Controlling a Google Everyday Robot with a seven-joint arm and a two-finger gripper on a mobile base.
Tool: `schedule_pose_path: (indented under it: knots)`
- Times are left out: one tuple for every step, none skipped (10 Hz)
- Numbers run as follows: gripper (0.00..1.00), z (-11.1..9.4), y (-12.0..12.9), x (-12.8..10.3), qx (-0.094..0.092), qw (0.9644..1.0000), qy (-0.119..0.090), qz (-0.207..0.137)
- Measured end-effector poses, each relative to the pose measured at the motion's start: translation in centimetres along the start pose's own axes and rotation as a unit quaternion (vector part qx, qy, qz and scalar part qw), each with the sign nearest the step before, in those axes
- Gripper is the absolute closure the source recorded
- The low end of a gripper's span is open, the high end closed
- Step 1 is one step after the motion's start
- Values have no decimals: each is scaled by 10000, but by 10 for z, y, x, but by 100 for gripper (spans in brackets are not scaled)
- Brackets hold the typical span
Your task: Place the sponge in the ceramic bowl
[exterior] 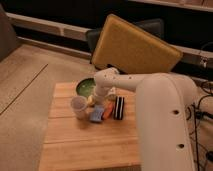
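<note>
— Where's the sponge (97,114)?
— On the wooden table (75,142), between the cup (78,107) and the orange item (108,111) (ceramic bowl (84,88) just behind).
— And the gripper (96,101)?
— Just above the sponge; open or closed, I cannot tell.

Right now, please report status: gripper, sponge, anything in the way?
Gripper low over table, just behind sponge. Sponge on table, not yet in ceramic bowl. Cup and orange item close on either side.
</note>
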Motion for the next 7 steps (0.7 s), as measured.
schedule_pose_path:
  knots:
    - [35,2,1,1,-26,10000,25,1]
    - [35,4,2,2,-63,10000,59,12]
    - [35,6,2,4,-90,9999,103,29]
    - [35,7,2,6,-102,9998,135,41]
    - [35,9,1,8,-113,9998,174,52]
    - [35,10,0,10,-115,9997,220,63]
    - [35,12,-1,13,-122,9995,283,84]
